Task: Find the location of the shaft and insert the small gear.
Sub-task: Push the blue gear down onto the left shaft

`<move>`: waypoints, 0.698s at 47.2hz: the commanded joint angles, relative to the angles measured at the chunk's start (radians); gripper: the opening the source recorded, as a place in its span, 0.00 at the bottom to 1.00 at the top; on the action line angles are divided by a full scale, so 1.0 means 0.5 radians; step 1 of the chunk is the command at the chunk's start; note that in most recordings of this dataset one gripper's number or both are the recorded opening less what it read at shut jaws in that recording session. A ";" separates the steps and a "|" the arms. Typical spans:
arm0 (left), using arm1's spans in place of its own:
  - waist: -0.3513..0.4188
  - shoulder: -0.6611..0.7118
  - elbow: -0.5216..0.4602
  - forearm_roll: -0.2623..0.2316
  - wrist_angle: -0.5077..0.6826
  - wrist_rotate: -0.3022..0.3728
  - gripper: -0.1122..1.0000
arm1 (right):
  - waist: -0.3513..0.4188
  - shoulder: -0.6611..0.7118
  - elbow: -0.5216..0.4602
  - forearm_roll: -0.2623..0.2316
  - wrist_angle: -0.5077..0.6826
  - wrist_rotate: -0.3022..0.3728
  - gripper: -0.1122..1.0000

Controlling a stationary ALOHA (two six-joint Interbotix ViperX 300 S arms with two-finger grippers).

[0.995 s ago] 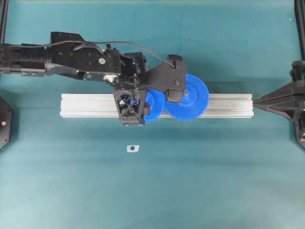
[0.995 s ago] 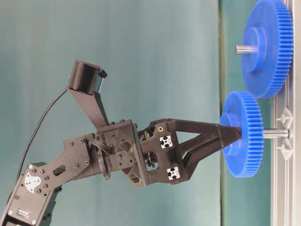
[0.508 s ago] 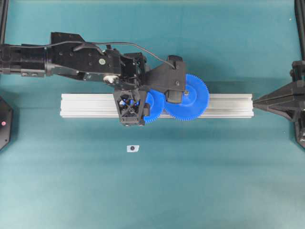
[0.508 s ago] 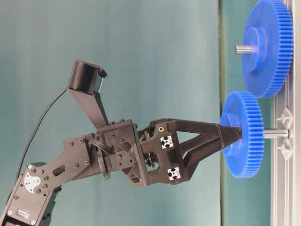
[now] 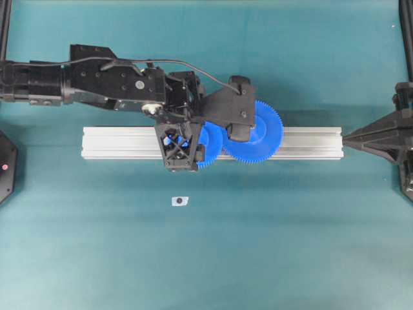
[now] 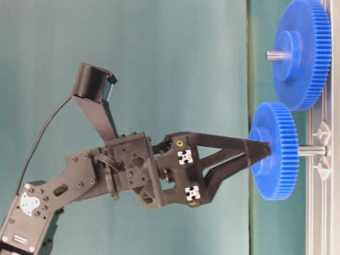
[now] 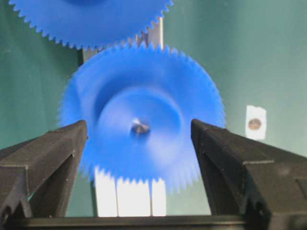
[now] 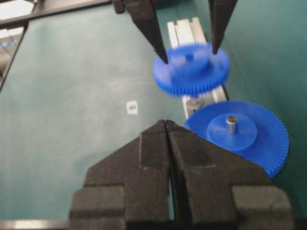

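The small gear (image 6: pixel 276 151) is a blue toothed disc sitting on the shaft (image 6: pixel 311 150), a silvery pin standing out of the aluminium rail (image 5: pixel 116 142). In the left wrist view the pin's end (image 7: pixel 140 126) glints in the gear's hub (image 7: pixel 139 158). My left gripper (image 7: pixel 138 123) is open, its fingertips (image 8: pixel 163 58) flanking the hub with small gaps on both sides. It hangs over the small gear (image 5: pixel 208 143) in the overhead view. My right gripper (image 8: pixel 166 122) is shut on nothing, hovering off the rail's right end (image 5: pixel 345 136).
The larger blue gear (image 5: pixel 258 132) with a grey pin tip (image 8: pixel 231 123) sits on the rail beside the small gear, teeth not meshing. A small white tag with a dark dot (image 5: pixel 180 201) lies on the teal mat in front of the rail.
My left gripper's jaws have spread wider off the small gear's hub and the wrist has tipped slightly. The gear stays on the shaft. The right arm has not moved.
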 commanded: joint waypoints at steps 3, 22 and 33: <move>-0.025 -0.052 -0.080 0.009 0.055 -0.003 0.84 | -0.006 0.012 -0.021 0.003 -0.018 0.021 0.10; -0.028 -0.080 -0.086 0.009 0.077 -0.003 0.84 | -0.003 0.012 -0.025 0.003 -0.018 0.021 0.10; -0.028 -0.080 -0.089 0.009 0.077 -0.003 0.84 | -0.003 0.012 -0.021 0.003 -0.018 0.021 0.10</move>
